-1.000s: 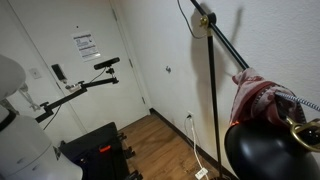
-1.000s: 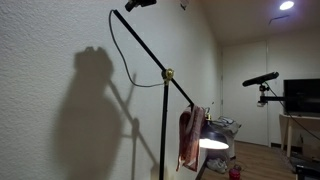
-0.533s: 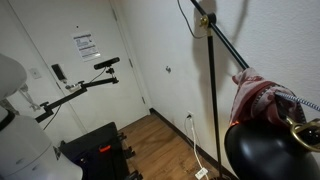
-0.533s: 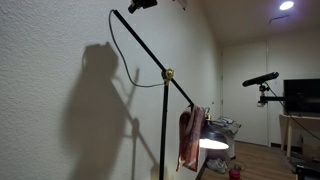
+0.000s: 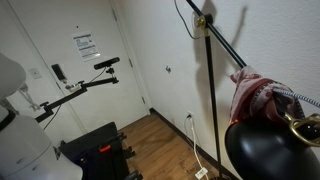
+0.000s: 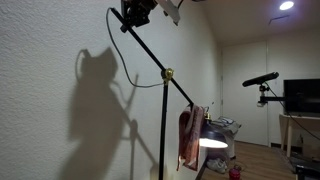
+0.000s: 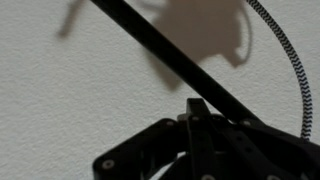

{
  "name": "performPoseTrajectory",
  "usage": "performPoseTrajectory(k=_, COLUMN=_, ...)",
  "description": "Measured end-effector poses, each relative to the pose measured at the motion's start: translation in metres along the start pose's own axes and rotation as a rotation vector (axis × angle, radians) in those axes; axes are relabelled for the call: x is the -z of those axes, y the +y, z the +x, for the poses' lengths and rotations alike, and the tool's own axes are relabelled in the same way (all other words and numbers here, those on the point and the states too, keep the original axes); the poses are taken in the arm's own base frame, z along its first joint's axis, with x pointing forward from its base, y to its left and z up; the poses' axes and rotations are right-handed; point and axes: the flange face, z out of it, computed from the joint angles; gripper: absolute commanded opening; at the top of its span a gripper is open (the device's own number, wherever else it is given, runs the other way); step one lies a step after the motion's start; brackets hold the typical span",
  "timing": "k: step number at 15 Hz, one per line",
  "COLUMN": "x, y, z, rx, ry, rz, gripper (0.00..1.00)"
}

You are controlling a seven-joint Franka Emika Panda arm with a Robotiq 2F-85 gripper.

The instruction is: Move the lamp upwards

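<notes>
White textured wall [image 6: 60,60] fills the background in both exterior views. Against it stands the lamp [image 5: 209,110], pole upright, its hinged arm slanting from 11 o'clock down to 5 o'clock past a brass joint [image 6: 168,73]. The glossy black shade [image 5: 262,152] hangs at the low end, a red-white cloth [image 5: 254,96] draped just above. At the arm's top end the gripper [image 6: 135,14] is closed beside the arm. In the wrist view a braided cord [image 7: 290,55] runs at 2 o'clock.
</notes>
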Motion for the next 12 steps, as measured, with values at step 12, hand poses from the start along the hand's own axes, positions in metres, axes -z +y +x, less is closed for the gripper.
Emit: performPoseTrajectory(k=12, x=0.0016, y=-0.0071, z=0.0004, rx=-0.001, ry=-0.091, rz=0.08, gripper=0.0)
